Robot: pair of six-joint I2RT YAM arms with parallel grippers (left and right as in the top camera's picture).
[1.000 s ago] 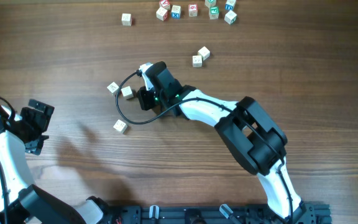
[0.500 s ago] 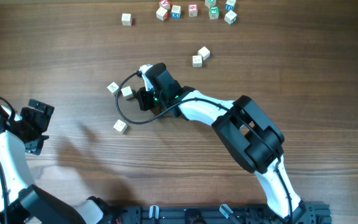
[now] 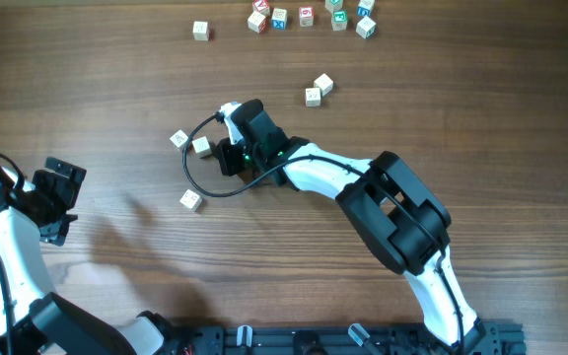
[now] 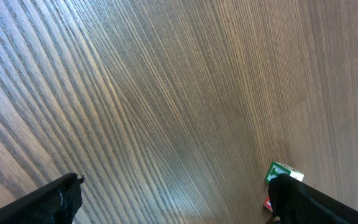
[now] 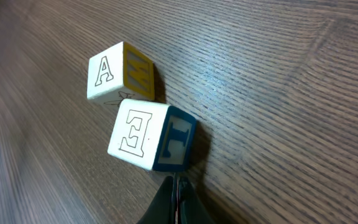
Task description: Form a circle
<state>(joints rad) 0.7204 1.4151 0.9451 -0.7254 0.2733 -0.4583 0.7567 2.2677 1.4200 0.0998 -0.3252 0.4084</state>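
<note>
While no ring was formed, three cubes sat loose

Although the overhead view covered the table (image 3: 116, 79), its cube faces were too small to read, and the right gripper (image 3: 221, 150) was half buried under its own wrist. Three pale cubes (image 3: 202, 146) lay in a loose group just left of it, no circle among them. Only the right wrist view showed me letters: an A cube (image 5: 120, 73) just beside an E cube (image 5: 151, 138), with the clenched fingertips (image 5: 169, 208) at the E cube's lower edge, holding nothing; contact I couldn't judge. The left gripper (image 3: 60, 200) stood spread wide over bare wood, its finger (image 4: 309, 202) cutting off a green-and-red block (image 4: 283, 171).
</note>
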